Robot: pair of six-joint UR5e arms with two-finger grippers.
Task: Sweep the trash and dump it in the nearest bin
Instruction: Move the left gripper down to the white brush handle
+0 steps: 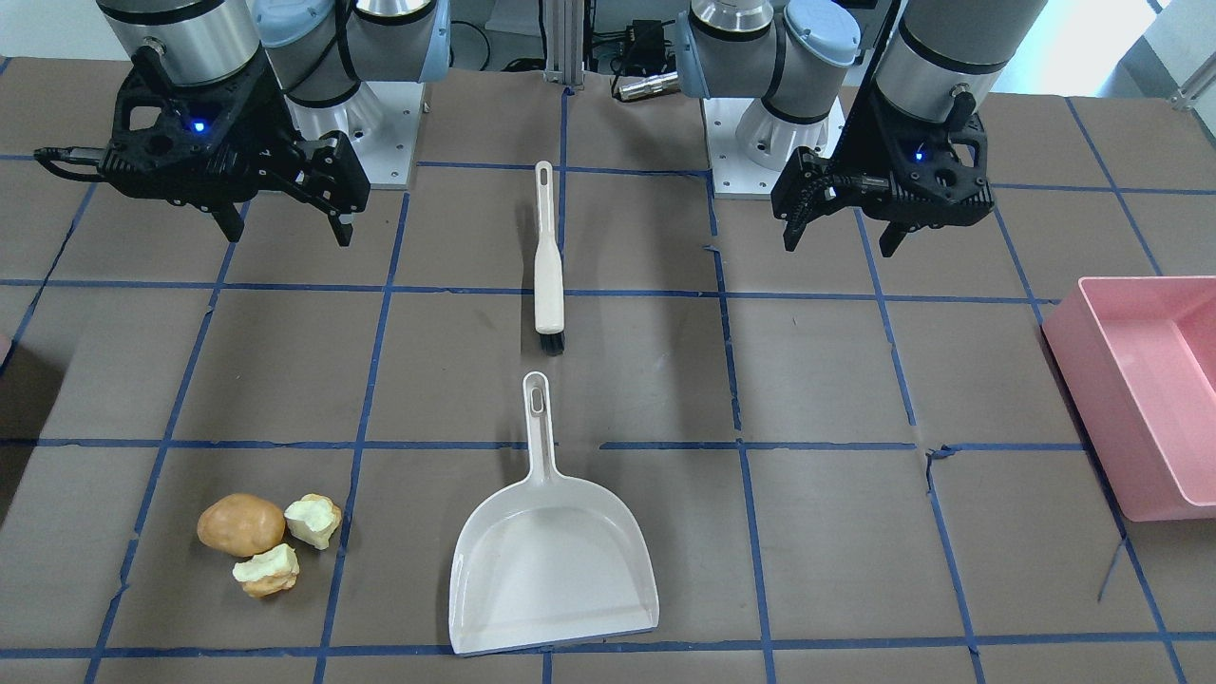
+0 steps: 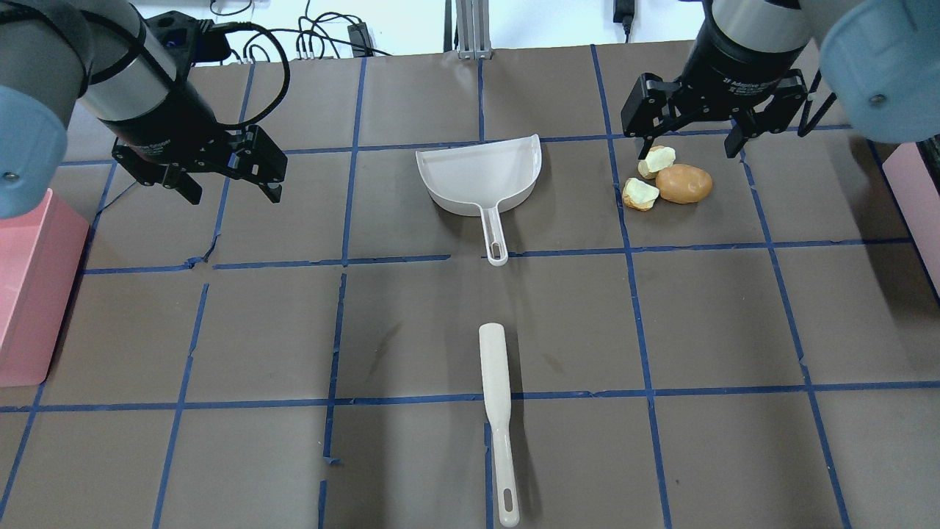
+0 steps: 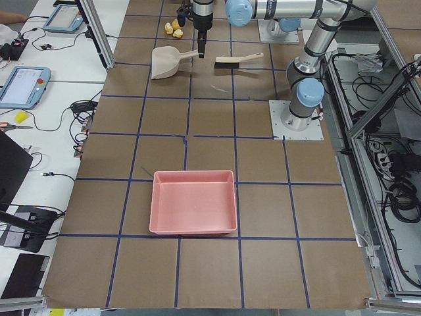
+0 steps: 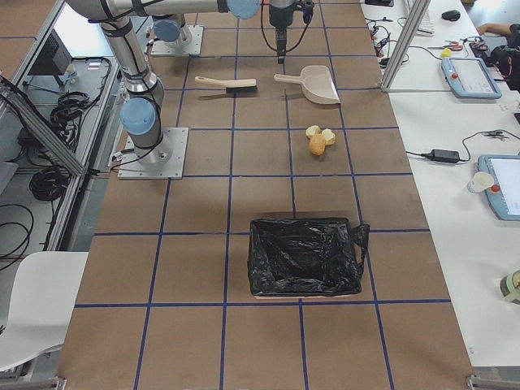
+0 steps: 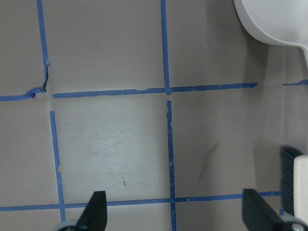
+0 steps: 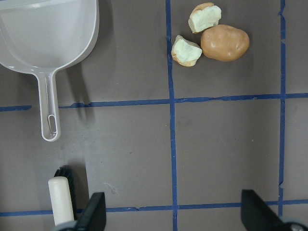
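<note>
Right pincer [image 2: 688, 143]: white print [image 2: 743, 82] on its black upper body. Only "Adaptive" is legible; the remaining characters are too small to read.

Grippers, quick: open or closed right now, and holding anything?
Left gripper: open, holding nothing.
Right gripper: open, holding nothing.
</note>
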